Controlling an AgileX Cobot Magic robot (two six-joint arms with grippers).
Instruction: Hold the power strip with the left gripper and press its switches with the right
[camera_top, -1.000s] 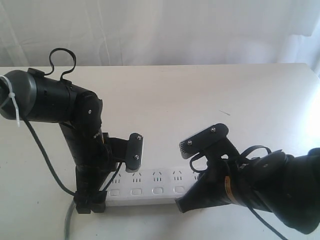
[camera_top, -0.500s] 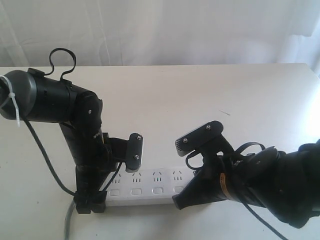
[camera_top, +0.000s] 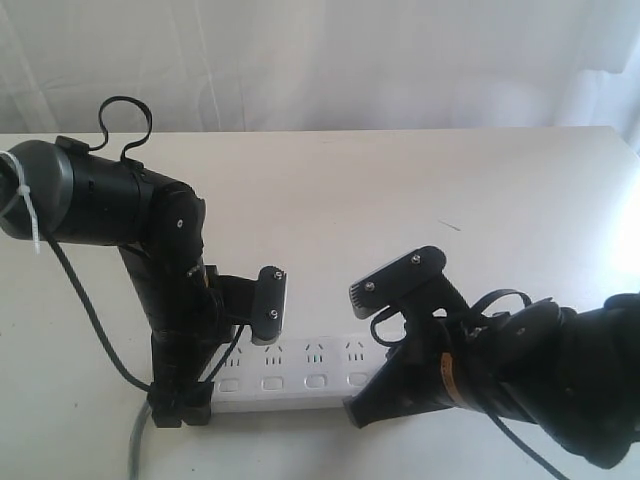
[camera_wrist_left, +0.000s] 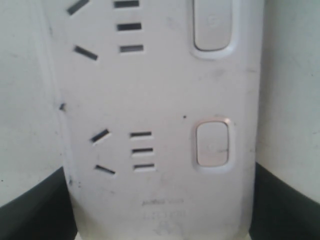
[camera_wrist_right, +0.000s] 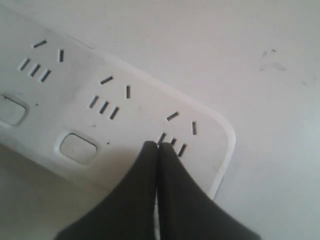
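The white power strip (camera_top: 300, 372) lies along the table's near edge. My left gripper (camera_top: 182, 398) is shut on its cord end; in the left wrist view its black jaws flank the strip (camera_wrist_left: 160, 95) on both sides, past two switches (camera_wrist_left: 212, 144). My right gripper (camera_top: 360, 408) is shut, its two fingertips (camera_wrist_right: 150, 150) pressed together and resting over the last socket group of the strip (camera_wrist_right: 100, 95) near its rounded end. One switch (camera_wrist_right: 77, 148) shows beside the fingers; the end group's switch is hidden beneath them. Several switches (camera_top: 272, 383) show in the exterior view.
The grey cord (camera_top: 135, 440) leaves the strip's left end toward the table's front edge. The white table (camera_top: 420, 190) stretches back to a white curtain. The right arm's bulk covers the strip's right end in the exterior view.
The right arm has shifted slightly left over the strip's right end. The left arm and the strip have not moved.
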